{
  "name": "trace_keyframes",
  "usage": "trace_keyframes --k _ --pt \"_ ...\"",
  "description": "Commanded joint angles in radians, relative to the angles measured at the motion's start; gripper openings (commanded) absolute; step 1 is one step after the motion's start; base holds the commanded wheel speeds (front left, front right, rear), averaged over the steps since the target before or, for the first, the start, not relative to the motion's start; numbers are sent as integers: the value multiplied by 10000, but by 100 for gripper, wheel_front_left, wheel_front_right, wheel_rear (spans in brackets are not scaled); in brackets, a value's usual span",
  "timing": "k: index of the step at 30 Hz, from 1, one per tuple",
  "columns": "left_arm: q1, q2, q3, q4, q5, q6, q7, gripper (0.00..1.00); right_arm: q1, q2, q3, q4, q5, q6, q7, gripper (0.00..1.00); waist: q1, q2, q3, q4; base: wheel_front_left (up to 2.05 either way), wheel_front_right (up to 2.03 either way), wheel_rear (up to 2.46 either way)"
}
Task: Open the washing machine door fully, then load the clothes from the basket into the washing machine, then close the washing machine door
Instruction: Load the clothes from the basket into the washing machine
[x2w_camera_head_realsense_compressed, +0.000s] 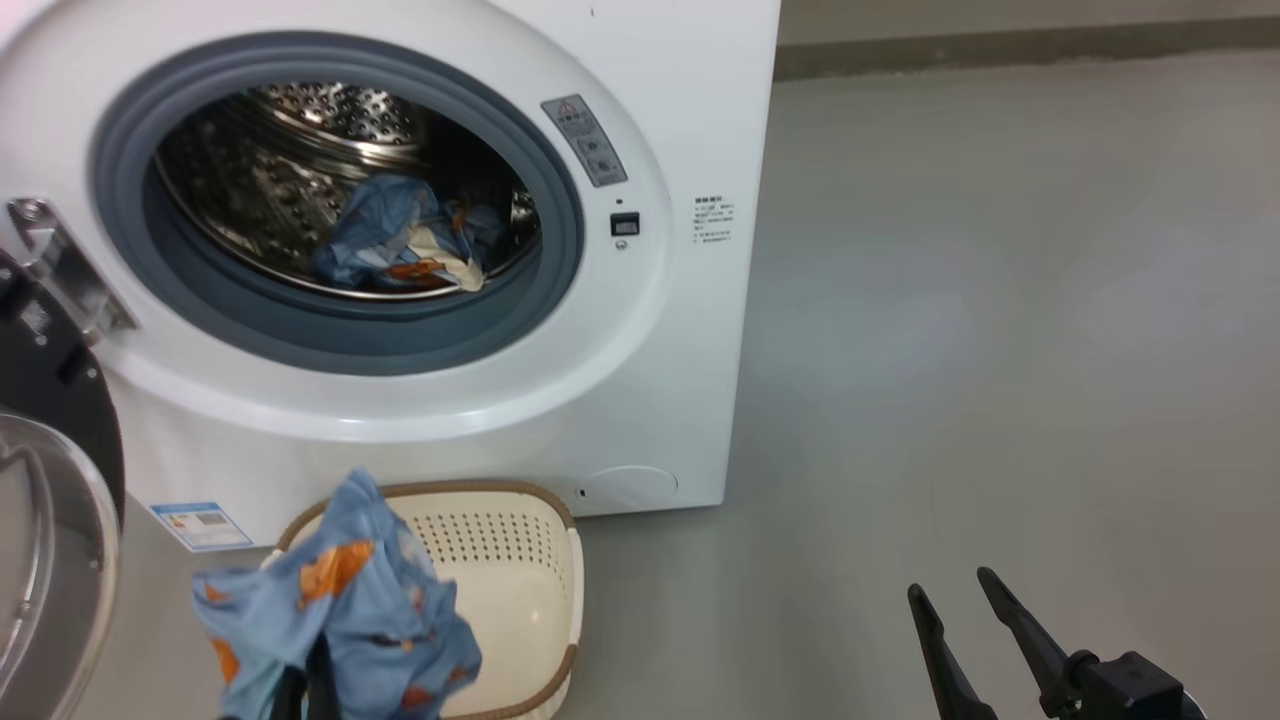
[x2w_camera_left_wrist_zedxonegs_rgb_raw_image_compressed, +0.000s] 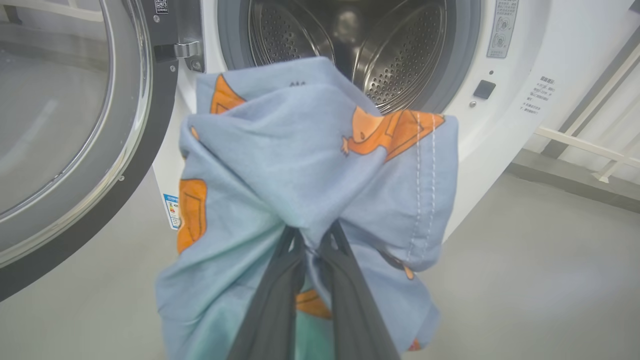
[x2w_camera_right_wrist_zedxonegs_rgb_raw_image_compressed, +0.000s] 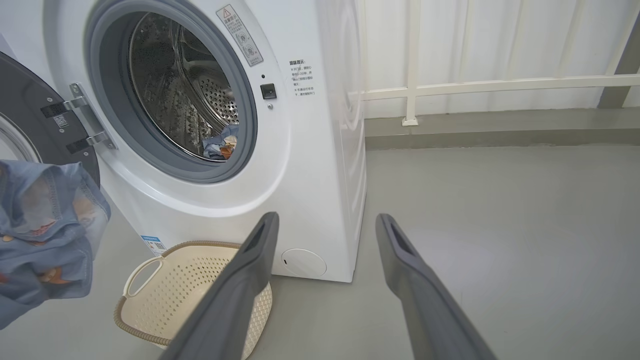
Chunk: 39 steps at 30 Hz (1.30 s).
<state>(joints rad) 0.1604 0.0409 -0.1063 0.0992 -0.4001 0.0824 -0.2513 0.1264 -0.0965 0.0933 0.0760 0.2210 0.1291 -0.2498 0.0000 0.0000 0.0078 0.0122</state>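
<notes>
The white washing machine (x2w_camera_head_realsense_compressed: 660, 380) stands with its black door (x2w_camera_head_realsense_compressed: 50, 390) swung open to the left, the glass bowl (x2w_camera_left_wrist_zedxonegs_rgb_raw_image_compressed: 45, 115) facing out. Light-blue clothes (x2w_camera_head_realsense_compressed: 400, 240) with orange figures lie in the steel drum (x2w_camera_right_wrist_zedxonegs_rgb_raw_image_compressed: 175, 85). My left gripper (x2w_camera_left_wrist_zedxonegs_rgb_raw_image_compressed: 312, 232) is shut on another light-blue garment (x2w_camera_head_realsense_compressed: 340, 610) with orange print, held above the cream basket (x2w_camera_head_realsense_compressed: 510, 590) and below the drum opening. That basket (x2w_camera_right_wrist_zedxonegs_rgb_raw_image_compressed: 185, 285) looks bare inside. At the lower right my right gripper (x2w_camera_head_realsense_compressed: 950, 590) is open and holds nothing; its fingers (x2w_camera_right_wrist_zedxonegs_rgb_raw_image_compressed: 250, 265) point at the machine's lower corner.
Grey floor (x2w_camera_head_realsense_compressed: 1000, 350) stretches to the right of the machine. A white railing (x2w_camera_right_wrist_zedxonegs_rgb_raw_image_compressed: 475, 85) and a wall run behind. A blue label sticker (x2w_camera_head_realsense_compressed: 200, 525) and a round service flap (x2w_camera_head_realsense_compressed: 630, 485) sit low on the machine's front.
</notes>
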Motion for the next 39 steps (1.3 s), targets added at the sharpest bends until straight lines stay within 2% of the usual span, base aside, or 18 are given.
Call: trace_keyframes --k 1,9,16,20,21,28,30,34,39 --pt "-748 93 357 -159 104 -59 -105 0 -360 -32 284 -295 -121 16 -120 100 0 0 326 -192 0 0 0" --pt "-2750 184 628 456 251 -218 -105 0 -993 133 471 -344 -63 16 -120 100 0 0 1685 -858 0 0 0" --pt "-4964 845 1136 1463 410 -292 -105 0 -1584 143 625 -337 -12 16 -120 100 0 0 2925 -1424 0 0 0" --pt "-6523 1402 1374 2290 555 -360 -105 0 -1818 142 690 -277 73 16 -120 100 0 0 3678 -1753 0 0 0" --pt "-7321 1630 1397 2759 636 -394 -105 0 -1898 127 745 -250 120 16 -120 100 0 0 4042 -1867 0 0 0" --pt "-9956 2340 1443 4501 968 -441 -105 0 -2219 23 1046 -240 281 16 -120 100 0 0 5210 -2321 0 0 0" --pt "-10982 2734 1373 5309 1203 -458 -105 0 -2320 -19 1080 -281 382 16 -120 100 0 0 5648 -2532 0 0 0" --pt "-12250 3268 1423 6121 1469 -368 -105 0 -2326 -111 1179 -214 455 16 -120 100 0 0 6051 -2792 0 0 0" --pt "-13500 3575 1396 6740 1727 -371 -105 0 -2289 -114 1268 -226 557 16 -120 100 0 0 6511 -2893 0 0 0"
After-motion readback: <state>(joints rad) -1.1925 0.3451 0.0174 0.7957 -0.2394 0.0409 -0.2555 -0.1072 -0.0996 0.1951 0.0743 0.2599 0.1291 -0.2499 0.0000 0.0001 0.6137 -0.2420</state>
